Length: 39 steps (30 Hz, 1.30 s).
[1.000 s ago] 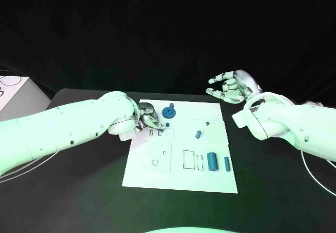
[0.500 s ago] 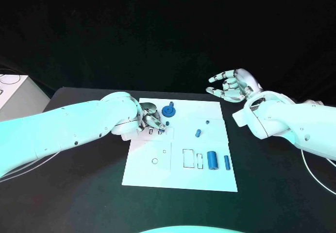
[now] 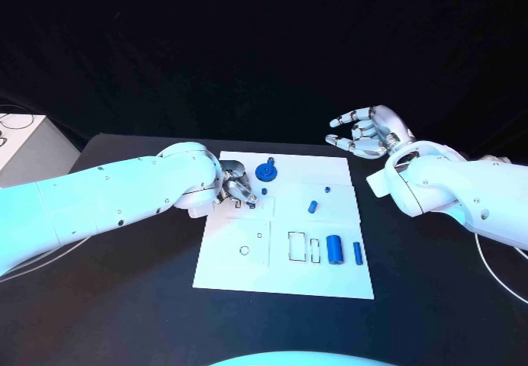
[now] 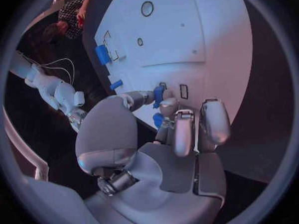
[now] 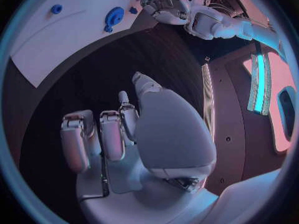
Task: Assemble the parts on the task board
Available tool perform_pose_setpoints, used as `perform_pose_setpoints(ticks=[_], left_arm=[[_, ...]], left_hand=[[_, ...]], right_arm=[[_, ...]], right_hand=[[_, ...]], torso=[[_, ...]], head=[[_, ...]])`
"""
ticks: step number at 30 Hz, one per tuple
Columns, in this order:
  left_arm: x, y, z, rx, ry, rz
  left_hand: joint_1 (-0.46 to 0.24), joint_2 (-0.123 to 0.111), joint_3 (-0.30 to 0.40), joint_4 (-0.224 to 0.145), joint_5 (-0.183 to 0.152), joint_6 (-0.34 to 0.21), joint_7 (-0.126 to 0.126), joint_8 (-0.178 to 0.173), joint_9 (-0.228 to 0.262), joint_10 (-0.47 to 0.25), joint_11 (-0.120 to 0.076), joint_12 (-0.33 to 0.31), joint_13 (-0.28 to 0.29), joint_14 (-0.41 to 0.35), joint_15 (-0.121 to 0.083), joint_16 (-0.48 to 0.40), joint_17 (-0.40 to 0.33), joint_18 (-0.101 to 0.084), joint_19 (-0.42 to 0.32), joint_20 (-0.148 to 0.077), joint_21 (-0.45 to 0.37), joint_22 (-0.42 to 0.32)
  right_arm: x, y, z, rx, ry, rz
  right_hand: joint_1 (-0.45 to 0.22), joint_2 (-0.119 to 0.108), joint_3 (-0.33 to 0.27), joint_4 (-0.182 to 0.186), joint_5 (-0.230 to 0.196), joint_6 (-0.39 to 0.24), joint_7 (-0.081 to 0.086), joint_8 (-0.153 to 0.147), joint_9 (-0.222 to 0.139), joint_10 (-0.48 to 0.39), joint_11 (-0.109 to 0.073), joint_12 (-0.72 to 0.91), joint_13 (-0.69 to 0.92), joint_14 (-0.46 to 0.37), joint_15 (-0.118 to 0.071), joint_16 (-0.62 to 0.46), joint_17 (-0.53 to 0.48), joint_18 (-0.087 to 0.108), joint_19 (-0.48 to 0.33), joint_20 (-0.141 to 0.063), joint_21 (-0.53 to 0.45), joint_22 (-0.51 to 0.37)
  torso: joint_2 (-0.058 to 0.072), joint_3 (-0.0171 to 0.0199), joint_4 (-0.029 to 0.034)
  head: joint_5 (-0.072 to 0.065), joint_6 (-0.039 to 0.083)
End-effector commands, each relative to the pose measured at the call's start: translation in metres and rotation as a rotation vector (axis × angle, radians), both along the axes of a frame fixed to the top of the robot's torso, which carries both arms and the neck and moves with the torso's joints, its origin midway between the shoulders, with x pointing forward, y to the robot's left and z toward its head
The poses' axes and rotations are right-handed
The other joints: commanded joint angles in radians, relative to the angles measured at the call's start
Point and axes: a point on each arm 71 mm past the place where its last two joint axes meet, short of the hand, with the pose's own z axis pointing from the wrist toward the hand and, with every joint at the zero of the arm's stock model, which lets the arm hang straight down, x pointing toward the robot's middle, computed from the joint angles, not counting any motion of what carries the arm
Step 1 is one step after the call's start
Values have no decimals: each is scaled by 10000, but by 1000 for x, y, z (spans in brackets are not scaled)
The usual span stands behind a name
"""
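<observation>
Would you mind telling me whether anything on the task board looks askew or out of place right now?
Nothing stands out. The task board lies flat, the blue parts rest on it, and the left hand pinches one small blue piece over it.

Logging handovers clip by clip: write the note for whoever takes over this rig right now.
Left hand is down on the task board, pinching a small blue part by the small rectangular slots.
Right hand hangs off the board, fingers apart, holding nothing.
Blue disc sits at the board's far edge; a short peg lies mid-board; a thick cylinder and thin rod lie beside the empty long slots.
Left: seat the held part, then the rest.
</observation>
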Motion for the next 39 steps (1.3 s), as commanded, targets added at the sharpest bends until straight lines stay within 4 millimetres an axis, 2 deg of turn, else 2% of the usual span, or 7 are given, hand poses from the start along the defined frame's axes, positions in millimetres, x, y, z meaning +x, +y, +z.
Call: perform_pose_setpoints(ticks=[1, 29, 39], left_arm=[[-1, -1, -1, 264, 23, -222], [-3, -4, -2, 309, 177, -384], [-2, -5, -5, 402, 310, -443]], left_hand=[[2, 136, 1974, -2056, 65, 318, -214, 23, 543, 97, -10, 51, 11, 930, -73, 37, 2248, -71, 84, 12, 33, 5], [-21, 134, 1968, -2060, 106, 331, -219, 21, 550, 111, -15, 51, 15, 934, -78, 41, 2256, -84, 120, 6, 61, 73], [-21, 134, 1968, -2060, 106, 331, -219, 21, 550, 111, -15, 51, 15, 934, -78, 41, 2256, -84, 120, 6, 61, 73]], right_arm=[[0, 0, 0, -21, 14, 88], [0, 2, -2, -16, 78, 136], [0, 2, -3, -15, 89, 133]], right_hand=[[-90, -43, 64, 15, -63, -37, 21, 49, -12, -84, -12, -47, 667, 592, 49, -14, 1725, -67, 1046, 17, 44, 2629], [-128, -58, 93, 14, -70, -55, 23, 54, -18, -92, -8, -46, 664, 591, 53, -9, 1729, -67, 1046, 20, 44, 2629], [-128, -58, 93, 14, -70, -55, 23, 54, -18, -92, -8, -46, 664, 591, 53, -9, 1729, -67, 1046, 20, 44, 2629]], torso=[[-2, -9, -2], [4, 1, -13], [5, 2, -19]], head=[[8, -13], [21, -38], [9, -91]])
